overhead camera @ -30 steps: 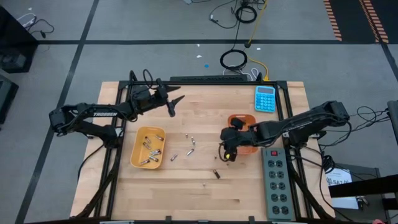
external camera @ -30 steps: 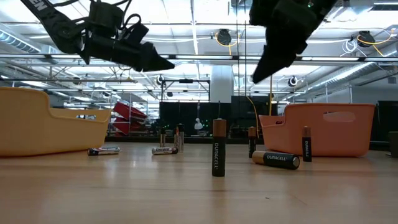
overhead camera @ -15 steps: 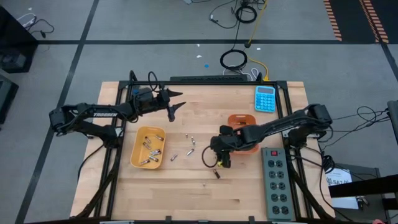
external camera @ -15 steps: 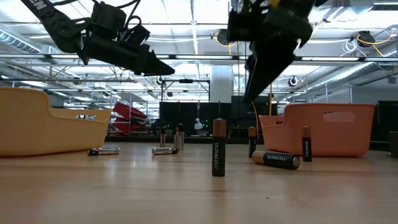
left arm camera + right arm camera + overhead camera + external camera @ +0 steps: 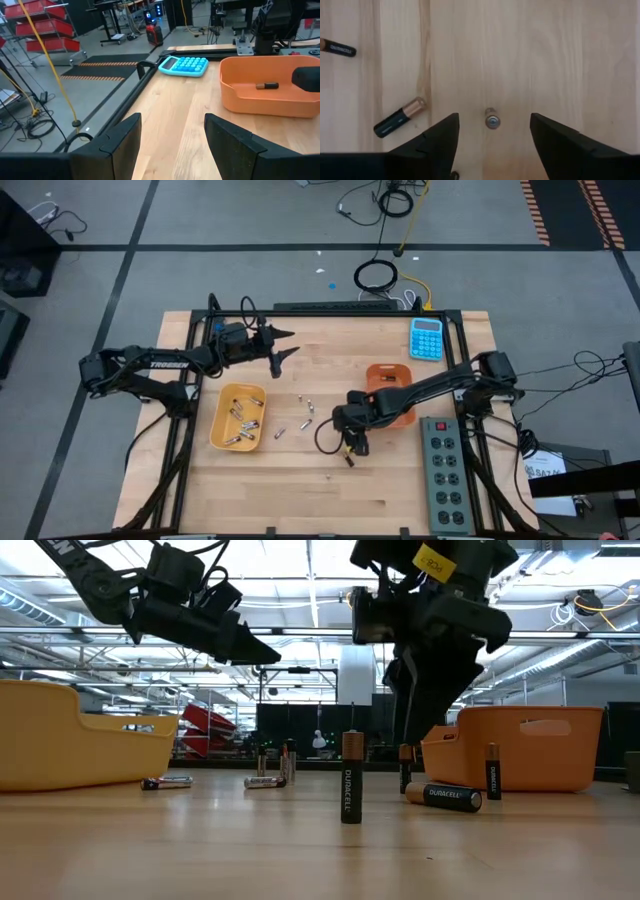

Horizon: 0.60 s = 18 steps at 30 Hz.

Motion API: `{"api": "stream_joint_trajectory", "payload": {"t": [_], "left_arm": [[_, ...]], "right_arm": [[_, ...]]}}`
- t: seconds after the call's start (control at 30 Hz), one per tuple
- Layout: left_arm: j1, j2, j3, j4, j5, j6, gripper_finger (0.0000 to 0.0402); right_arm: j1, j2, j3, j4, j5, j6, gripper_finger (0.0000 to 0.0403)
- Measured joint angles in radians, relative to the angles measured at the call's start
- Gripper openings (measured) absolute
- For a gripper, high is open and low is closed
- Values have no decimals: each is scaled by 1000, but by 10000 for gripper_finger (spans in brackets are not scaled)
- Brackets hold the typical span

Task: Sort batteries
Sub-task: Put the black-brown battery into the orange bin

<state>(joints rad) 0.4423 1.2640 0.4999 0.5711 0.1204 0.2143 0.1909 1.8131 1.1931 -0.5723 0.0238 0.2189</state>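
Several batteries lie loose on the wooden table point(image 5: 300, 490), and more lie in the yellow tray point(image 5: 238, 416). My right gripper point(image 5: 492, 150) hangs open, pointing down, over a small battery standing on end point(image 5: 492, 120). In the low view that gripper point(image 5: 410, 730) sits just above a standing battery point(image 5: 405, 768) beside the orange tray point(image 5: 525, 745). A dark battery with a copper end point(image 5: 400, 117) lies close by. My left gripper point(image 5: 281, 351) waits open above the far left of the table, touching nothing.
The orange tray point(image 5: 270, 90) holds one battery point(image 5: 267, 85). A blue calculator point(image 5: 426, 338) lies at the far right and a grey power strip point(image 5: 446, 470) along the right edge. A tall battery point(image 5: 351, 777) stands near the front; another point(image 5: 443, 796) lies beside it.
My right gripper has moved from beside the orange tray toward the table's left and near edges and has sunk lower. It has tipped to point more steeply down. The batteries have stayed where they were.
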Motion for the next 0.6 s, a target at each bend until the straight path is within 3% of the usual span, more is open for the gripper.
{"api": "stream_joint_trajectory", "payload": {"t": [0.6], "left_arm": [[0, 0, 0, -22, 0, -1, 228]], "right_arm": [[-2, 98, -3, 39, -5, -4, 169]]}}
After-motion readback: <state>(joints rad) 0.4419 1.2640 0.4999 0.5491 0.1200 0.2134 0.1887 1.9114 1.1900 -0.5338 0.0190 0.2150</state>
